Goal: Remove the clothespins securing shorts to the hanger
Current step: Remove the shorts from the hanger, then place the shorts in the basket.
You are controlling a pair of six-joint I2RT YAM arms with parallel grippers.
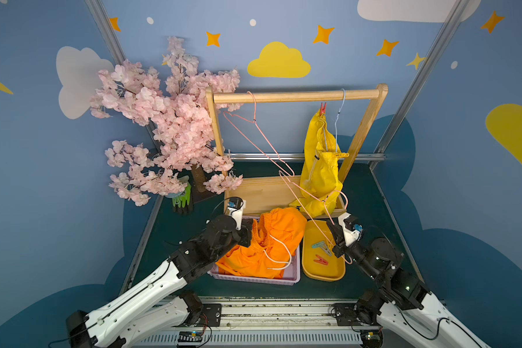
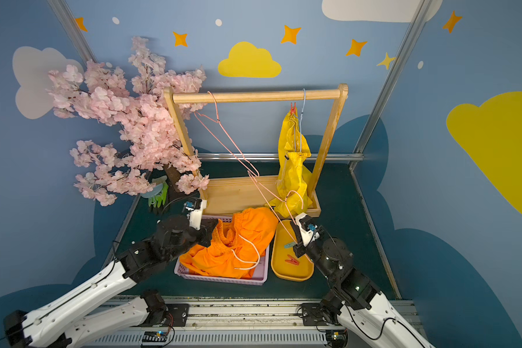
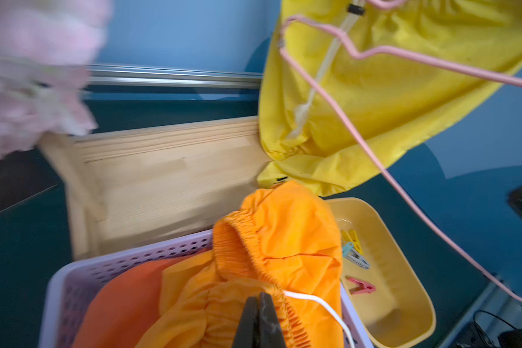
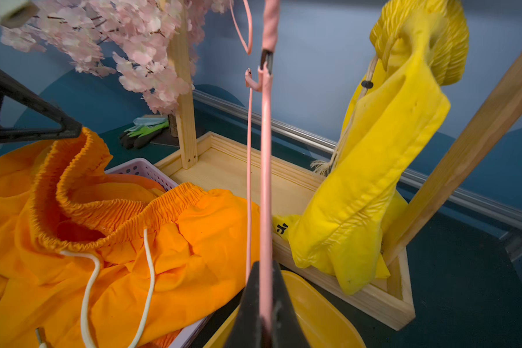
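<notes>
Pinching the gathered waistband of the orange shorts [image 1: 281, 229], the left hand [image 1: 250, 232] has its jaws pressed together on the fabric just above the lilac basket [image 1: 253, 279]. The rest of the orange cloth lies heaped in the basket, with the white drawstring [image 3: 311, 298] trailing over it. The right hand [image 1: 329, 224] is clamped tight on the wire of a pink hanger [image 1: 268, 153], and the right wrist view shows the wire running between its fingertips. The hanger's hook is free near the hand, and another pink hanger hangs from the wooden rail [image 1: 296, 96]. Further along the rail the yellow shorts [image 1: 320, 168] hang from a pale blue hanger [image 1: 343, 98], pinned by a red clothespin [image 1: 322, 108] at the top and a yellow clothespin [image 1: 342, 155] lower down. Their lower end reaches into the rack's base tray [image 1: 253, 195]. The yellow tray [image 1: 323, 272] sits on the dark counter [image 1: 374, 211] just beside the basket. It holds loose pegs: a teal clothespin [image 3: 347, 248], a grey clothespin [image 3: 357, 259], a second red clothespin [image 3: 360, 286] and a second yellow clothespin [image 3: 351, 238]. The blossom tree [image 1: 169, 120] and green gloves [image 1: 183, 197] are at the back, well apart from both hands.
</notes>
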